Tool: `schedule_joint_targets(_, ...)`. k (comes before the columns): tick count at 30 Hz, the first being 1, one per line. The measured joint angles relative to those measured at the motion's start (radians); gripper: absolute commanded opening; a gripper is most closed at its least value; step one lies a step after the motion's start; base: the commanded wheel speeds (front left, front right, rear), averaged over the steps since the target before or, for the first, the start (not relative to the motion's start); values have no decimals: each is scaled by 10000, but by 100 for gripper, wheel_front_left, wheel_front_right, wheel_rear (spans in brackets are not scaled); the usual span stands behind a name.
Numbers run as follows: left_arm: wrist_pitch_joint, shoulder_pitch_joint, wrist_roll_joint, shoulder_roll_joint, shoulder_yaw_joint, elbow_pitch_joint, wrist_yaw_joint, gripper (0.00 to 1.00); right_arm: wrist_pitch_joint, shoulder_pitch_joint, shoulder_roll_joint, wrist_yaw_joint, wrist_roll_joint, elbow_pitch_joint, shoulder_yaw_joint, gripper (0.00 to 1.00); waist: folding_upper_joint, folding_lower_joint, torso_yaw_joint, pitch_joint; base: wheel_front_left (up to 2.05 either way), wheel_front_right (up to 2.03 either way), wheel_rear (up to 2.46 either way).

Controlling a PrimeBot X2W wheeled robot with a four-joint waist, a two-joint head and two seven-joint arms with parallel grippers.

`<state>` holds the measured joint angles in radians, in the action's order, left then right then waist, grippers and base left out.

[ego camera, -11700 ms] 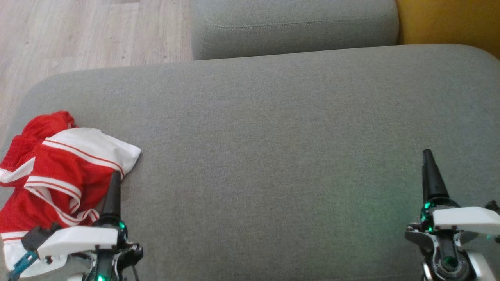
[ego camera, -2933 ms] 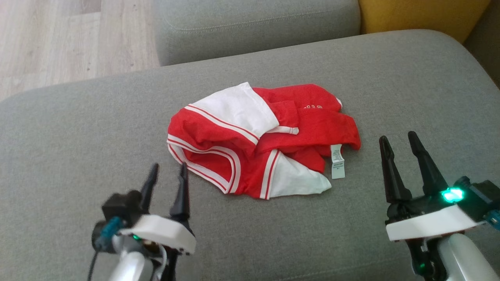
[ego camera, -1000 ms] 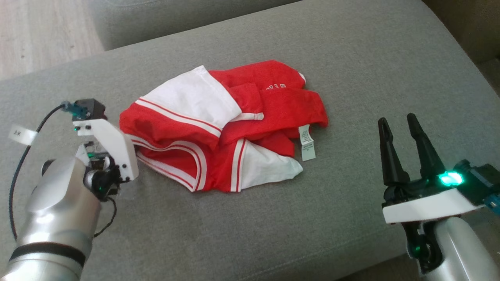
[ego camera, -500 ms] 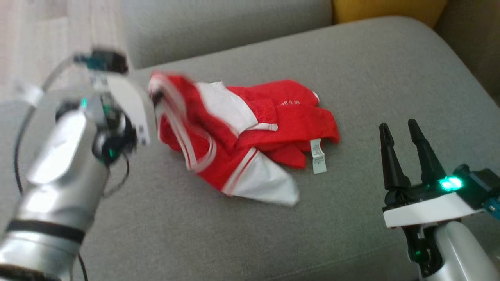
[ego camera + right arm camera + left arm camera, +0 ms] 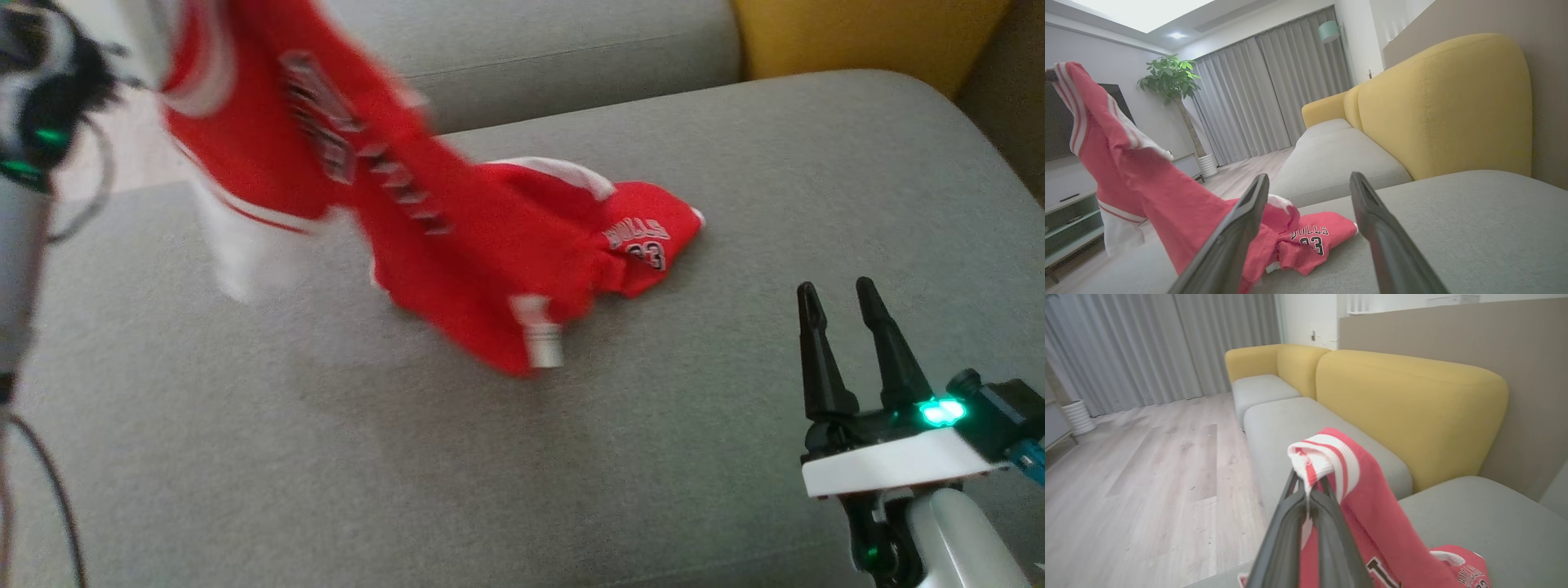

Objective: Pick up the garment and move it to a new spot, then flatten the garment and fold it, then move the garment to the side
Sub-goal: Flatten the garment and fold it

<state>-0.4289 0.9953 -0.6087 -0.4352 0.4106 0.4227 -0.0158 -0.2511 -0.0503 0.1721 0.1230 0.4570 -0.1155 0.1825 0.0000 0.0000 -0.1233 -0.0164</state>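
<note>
The garment (image 5: 490, 269) is a red jersey with white trim and dark lettering. It hangs stretched from the upper left of the head view down to the grey sofa seat (image 5: 735, 204), where its lower end still rests. My left gripper (image 5: 1308, 486) is shut on the jersey's red-and-white striped edge (image 5: 1327, 457), held high above the seat. The left arm's wrist (image 5: 33, 106) shows blurred at the head view's upper left corner. My right gripper (image 5: 837, 298) stands open at the lower right, apart from the cloth, with nothing between its fingers (image 5: 1249, 212).
A yellow backrest (image 5: 1445, 102) runs behind the grey seat, and a second grey cushion (image 5: 1298, 424) lies beyond it. Wooden floor (image 5: 1147, 477) spreads to the left. A potted plant (image 5: 1171, 77), curtains and a low shelf stand across the room.
My left gripper closed on the garment's striped edge and rose up and to the left, drawing the bundle out into a hanging length. The head camera shifted. The right gripper rose a little and turned, staying open.
</note>
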Motion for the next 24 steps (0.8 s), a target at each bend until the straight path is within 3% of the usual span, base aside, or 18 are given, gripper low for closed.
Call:
schedule_joint_targets(10,433,626,86,-1141,-907,437,368,0,0,13,33,0,2,10,38,100,0,0,923,56,0,0,0)
schedule_joint_targets(19,965,-369,-213,-1037,-963,1766,337,0,0,-5,100,0,8,63,336,100,0,0,1491,342,0,0,0)
schedule_joint_targets(24,1682,-1813,-307,-349,-874,3294,535,0,0,-68,328,0,94,84,504,100,0,0,1525,742,0,0,0)
